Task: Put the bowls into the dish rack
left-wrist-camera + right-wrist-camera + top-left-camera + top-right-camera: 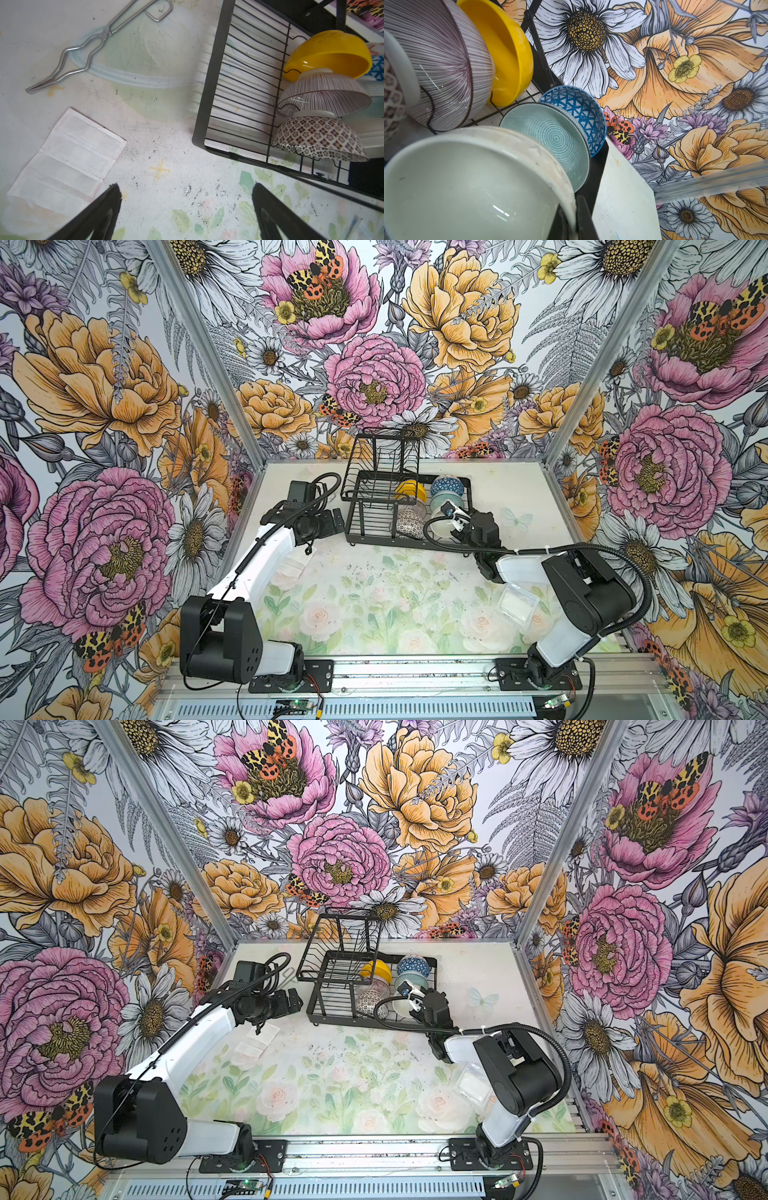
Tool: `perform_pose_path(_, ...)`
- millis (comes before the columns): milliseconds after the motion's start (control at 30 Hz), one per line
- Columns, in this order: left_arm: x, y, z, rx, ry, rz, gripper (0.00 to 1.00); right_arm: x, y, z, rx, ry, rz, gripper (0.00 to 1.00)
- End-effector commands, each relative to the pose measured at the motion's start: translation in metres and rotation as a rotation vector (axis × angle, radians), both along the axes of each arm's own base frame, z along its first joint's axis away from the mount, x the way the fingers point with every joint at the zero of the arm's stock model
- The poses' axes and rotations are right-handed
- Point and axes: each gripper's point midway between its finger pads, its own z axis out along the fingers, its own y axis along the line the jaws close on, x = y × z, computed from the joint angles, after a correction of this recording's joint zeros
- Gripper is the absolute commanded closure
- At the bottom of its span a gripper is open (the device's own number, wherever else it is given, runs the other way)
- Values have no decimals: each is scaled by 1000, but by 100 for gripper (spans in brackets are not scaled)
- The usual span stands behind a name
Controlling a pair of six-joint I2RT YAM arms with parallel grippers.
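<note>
Top views, both alike, show the rack (371,517) at the far middle of the table (374,593), with its raised shelf over the left part. The right part holds two rows of bowls set on edge. From far to near, the left row is the yellow bowl (409,489), the striped bowl (415,506) and the patterned bowl (409,524). The right row is the blue bowl (446,486), the teal bowl (441,502) and the cream bowl (440,526). The right hand (455,520) reaches in from the right and is clenched on the cream bowl's rim. The left hand (336,520) hangs released just left of the rack, holding nothing. The tongs (286,975) lie behind the left arm and the packets (297,562) lie beneath it. The tub (517,603) sits by the right arm, well apart from the rack.

Left wrist view: the left hand's fingers (104,207) stand wide apart over bare table. The tongs (91,45) and a strip of packets (66,162) lie flat. In the rack (205,104), the yellow (328,54), striped (324,93) and patterned (318,137) bowls lean in a row, each foot towards the next bowl's mouth.

Right wrist view: the cream bowl (467,187) fills the near part, mouth towards the camera. Its rim is pinched between the right hand's dark fingers (583,218). Beyond it the teal bowl (550,135) overlaps the blue bowl (583,112). The striped (446,62) and yellow (508,52) bowls stand beside them. I cannot tell whether the cream bowl rests on the rack's base.
</note>
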Motion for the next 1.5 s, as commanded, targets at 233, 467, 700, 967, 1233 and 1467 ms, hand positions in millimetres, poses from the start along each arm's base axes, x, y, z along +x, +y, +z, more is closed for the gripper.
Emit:
perform_pose_path(233, 3, 1, 20, -8, -57, -9, 1, 8, -6, 25, 6, -90, -54, 100)
perform_pose_path(467, 3, 2, 20, -7, -59, -2, 1, 22, -2, 37, -134, -245, -112, 100)
perform_pose_path(700, 1, 4, 21, 0, -59, 3, 1, 24, 8, 32, -275, -363, -124, 100)
perform_pose_path(967, 1, 5, 20, 2, -54, 1, 1, 20, 3, 26, -338, -378, -144, 100)
perform_pose_path(1233, 2, 4, 21, 2, -53, -1, 1, 15, 10, 9, -373, -345, -99, 100)
perform_pose_path(1467, 3, 5, 22, 10, -58, -1, 1, -2, 23, -7, -419, -215, 56, 100)
